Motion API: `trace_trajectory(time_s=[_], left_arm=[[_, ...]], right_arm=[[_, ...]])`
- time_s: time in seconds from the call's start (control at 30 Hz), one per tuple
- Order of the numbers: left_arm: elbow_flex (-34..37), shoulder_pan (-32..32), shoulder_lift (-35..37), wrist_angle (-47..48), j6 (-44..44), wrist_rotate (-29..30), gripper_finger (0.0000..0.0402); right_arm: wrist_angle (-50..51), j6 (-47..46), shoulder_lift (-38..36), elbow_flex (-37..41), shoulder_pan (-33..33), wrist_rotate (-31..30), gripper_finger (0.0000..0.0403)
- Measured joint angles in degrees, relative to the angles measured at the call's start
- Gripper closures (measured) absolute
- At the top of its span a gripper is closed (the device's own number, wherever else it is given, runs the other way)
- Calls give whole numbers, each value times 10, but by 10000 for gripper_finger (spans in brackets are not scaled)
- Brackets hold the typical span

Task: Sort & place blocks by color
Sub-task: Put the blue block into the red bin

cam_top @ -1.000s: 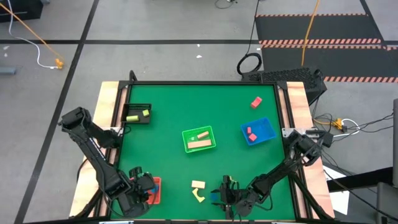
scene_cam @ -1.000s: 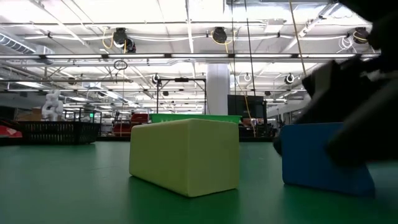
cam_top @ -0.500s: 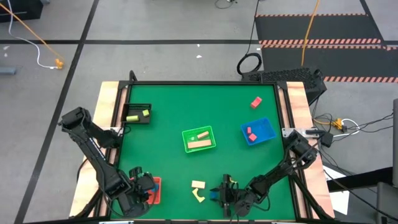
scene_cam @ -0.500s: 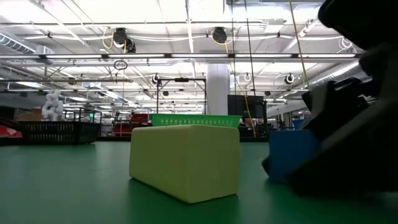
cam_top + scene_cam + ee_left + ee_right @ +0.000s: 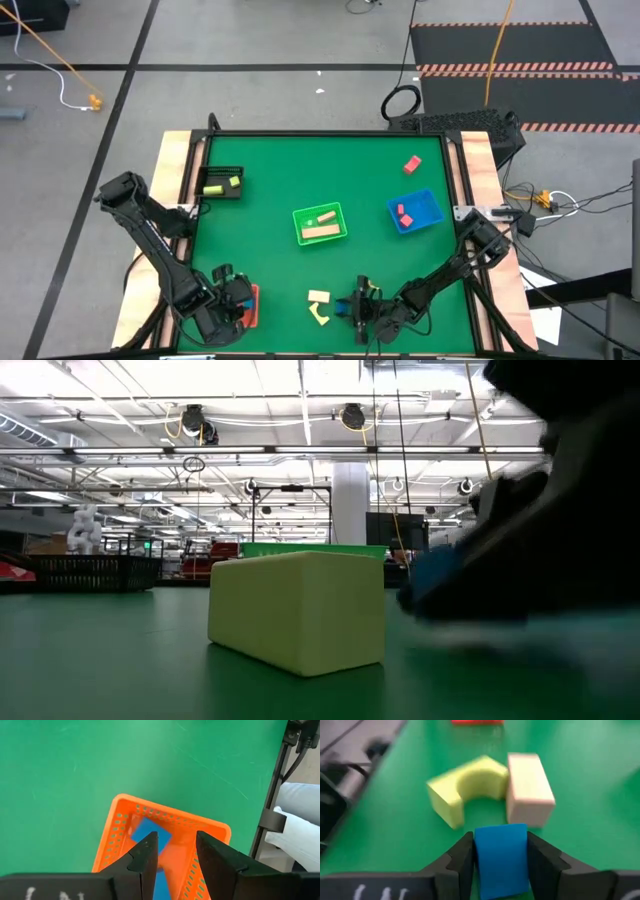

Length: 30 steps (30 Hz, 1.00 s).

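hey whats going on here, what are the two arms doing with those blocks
Two arms are sorting small blocks into coloured trays. At the table's near edge the right gripper is shut on a blue block, just beside a yellow-green arch and a cream block lying on the green mat. The left gripper hangs open over the red tray, which holds a blue piece. The blue tray holds two pink blocks; another pink block lies loose.
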State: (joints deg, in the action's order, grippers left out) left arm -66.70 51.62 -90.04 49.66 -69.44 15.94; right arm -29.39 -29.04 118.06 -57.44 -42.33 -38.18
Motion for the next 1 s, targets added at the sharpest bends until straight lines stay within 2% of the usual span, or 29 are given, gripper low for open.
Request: trace_trajectory(time_s=[0.13, 0.23, 0.43, 0.6, 0.73, 1.0], left_arm=[[0, 0, 0, -3, 3, 34, 268], [0, 0, 0, -10, 3, 81, 268], [0, -14, 0, -96, 17, 171, 268], [0, -48, 0, -214, 65, 174, 268], [0, -76, 0, -284, 133, 174, 268], [0, -136, 0, -301, 215, 171, 267]], right_arm=[[-29, 35, -37, 0, 3, -3, 279], [-62, 84, -54, -1, 12, -6, 279], [-154, 272, -64, -1, 32, -7, 279], [-213, 421, -64, -1, 64, -10, 279], [-250, 502, -64, -3, 91, -8, 279], [-249, 624, -64, -21, 117, -7, 275]])
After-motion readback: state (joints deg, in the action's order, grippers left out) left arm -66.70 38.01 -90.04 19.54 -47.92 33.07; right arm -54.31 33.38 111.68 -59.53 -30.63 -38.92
